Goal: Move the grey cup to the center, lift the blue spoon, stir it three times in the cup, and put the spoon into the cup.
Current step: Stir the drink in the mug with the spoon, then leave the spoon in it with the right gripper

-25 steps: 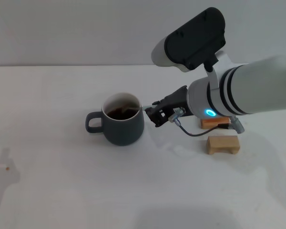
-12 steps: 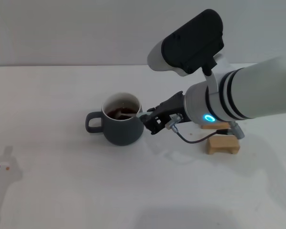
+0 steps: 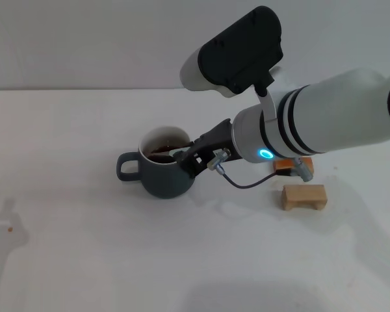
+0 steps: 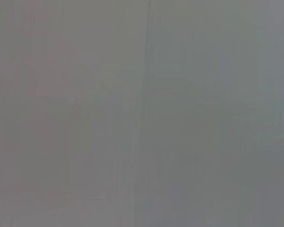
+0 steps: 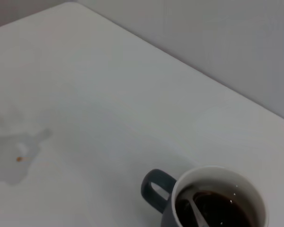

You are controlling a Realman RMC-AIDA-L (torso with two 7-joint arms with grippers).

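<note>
Right gripper (image 3: 185, 160) advanced over grey cup (image 3: 164, 173) (spoon (image 5: 197, 211) inside).

White right arm (image 3: 338, 120), black bands, cyan ring light, grey cable.

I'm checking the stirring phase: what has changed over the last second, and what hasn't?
The right tool and its arm swung toward the robot's left, from just beside the grey cup to over its rim. The blue spoon stands in the dark liquid; the right tool holds it. The cup, its handle pointing to the robot's left, and both wooden blocks stayed put. The left tool is barely in view.
</note>
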